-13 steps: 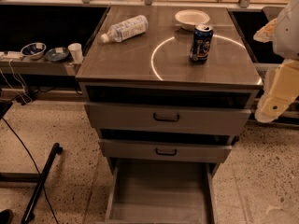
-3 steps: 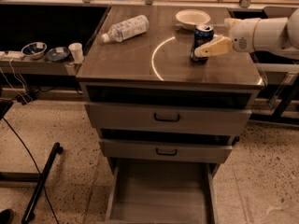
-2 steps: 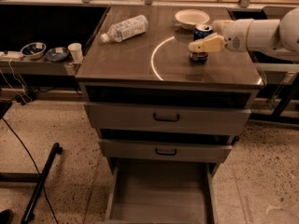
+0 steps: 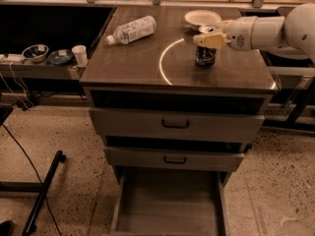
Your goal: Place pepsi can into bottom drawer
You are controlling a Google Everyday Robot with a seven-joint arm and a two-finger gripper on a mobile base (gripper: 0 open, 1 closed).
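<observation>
The pepsi can, dark blue with a silver top, stands upright on the grey cabinet top, right of centre. My gripper reaches in from the right on a white arm and sits at the upper part of the can, level with its top. The can still rests on the cabinet top. The bottom drawer is pulled out below the two upper drawers, a wide shallow grey tray with nothing in it.
A clear plastic bottle lies on its side at the back left of the cabinet top. A white bowl sits behind the can. Bowls and a white cup are on a left shelf. A black stand leg crosses the floor at left.
My gripper has come in from the right side of the frame and moved left onto the upper part of the pepsi can. The can has shifted slightly to the left.
</observation>
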